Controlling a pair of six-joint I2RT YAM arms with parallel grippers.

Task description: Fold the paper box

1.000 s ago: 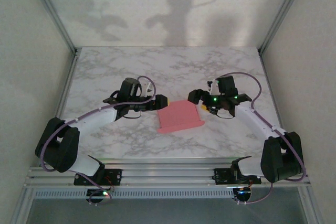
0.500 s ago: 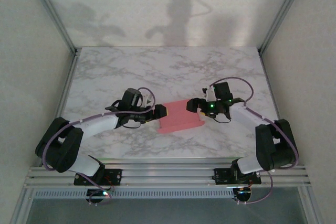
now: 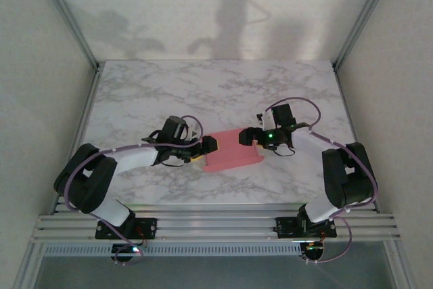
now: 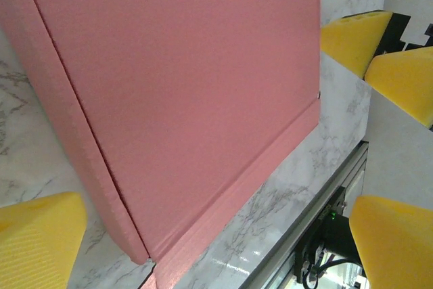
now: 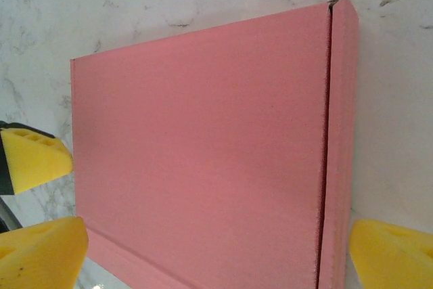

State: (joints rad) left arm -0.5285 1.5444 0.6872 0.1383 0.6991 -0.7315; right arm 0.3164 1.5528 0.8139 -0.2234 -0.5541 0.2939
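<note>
The paper box [image 3: 232, 149] lies closed and flat on the marble table, pink face out. It shows large in the left wrist view [image 4: 183, 93] and in the right wrist view [image 5: 203, 153], with a creased side flap along one edge. My left gripper [image 3: 207, 145] sits at the box's left edge, open, its yellow fingertips [image 4: 37, 241] spread wider than the box corner between them. My right gripper [image 3: 248, 138] is at the box's right far corner, also open, its fingertips [image 5: 392, 255] on either side of the box and holding nothing.
The aluminium rail [image 3: 216, 225] carrying both arm bases runs along the table's near edge. Frame posts [image 3: 81, 52] and white walls close in the left, right and back. Bare marble [image 3: 216, 86] stretches behind the box.
Both arms have come down and in toward the box, so each open gripper now sits low at its edge. The box has stayed where it was.
</note>
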